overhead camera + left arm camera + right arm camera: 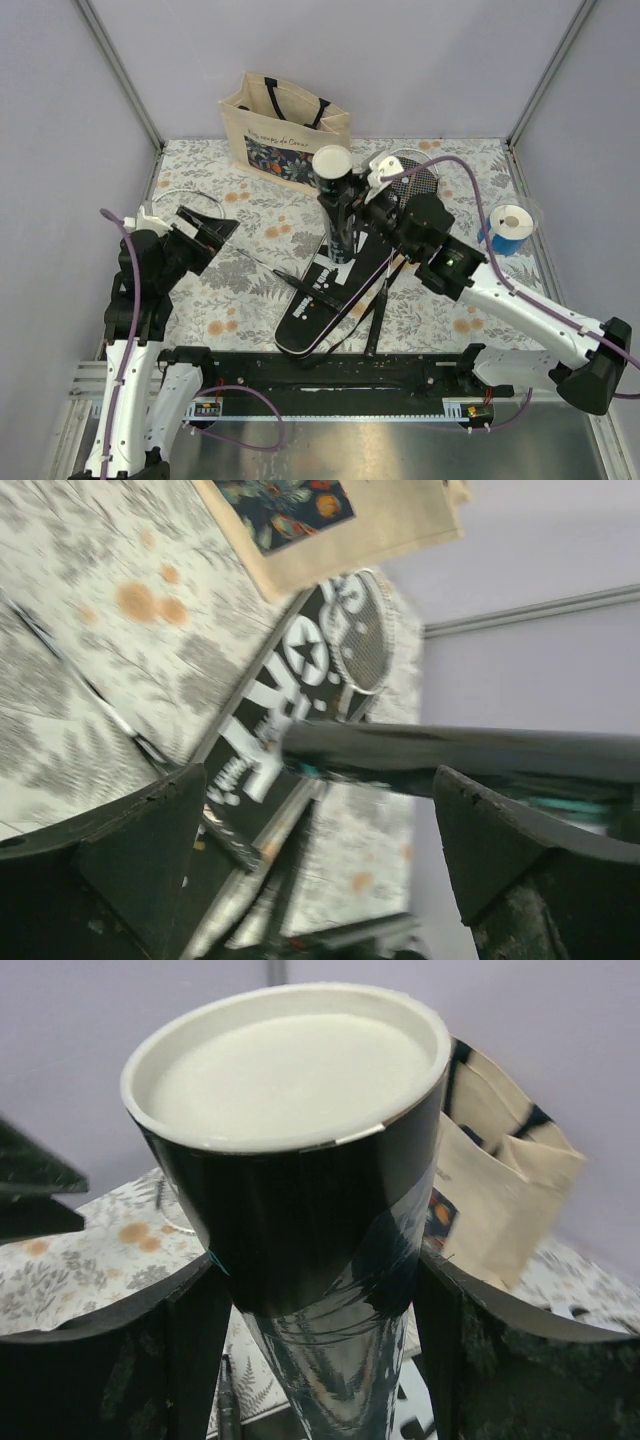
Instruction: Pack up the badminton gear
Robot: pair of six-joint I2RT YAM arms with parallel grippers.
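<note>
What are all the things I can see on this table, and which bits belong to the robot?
tote bag: one, beige with a dark floral print, standing at the far edge
black tube: one, black with a white cap, upright mid-table
racket cover: one, black with white lettering, flat, nearest the arms
racket: one strung head, lying behind the tube
thin hoop: one, far left, perhaps a second racket's frame
roll: one, blue and white, right edge
table: one, floral cloth, grey and orange
left gripper: one, black, open, empty, on the left
right gripper: one, black, closed round the tube
</note>
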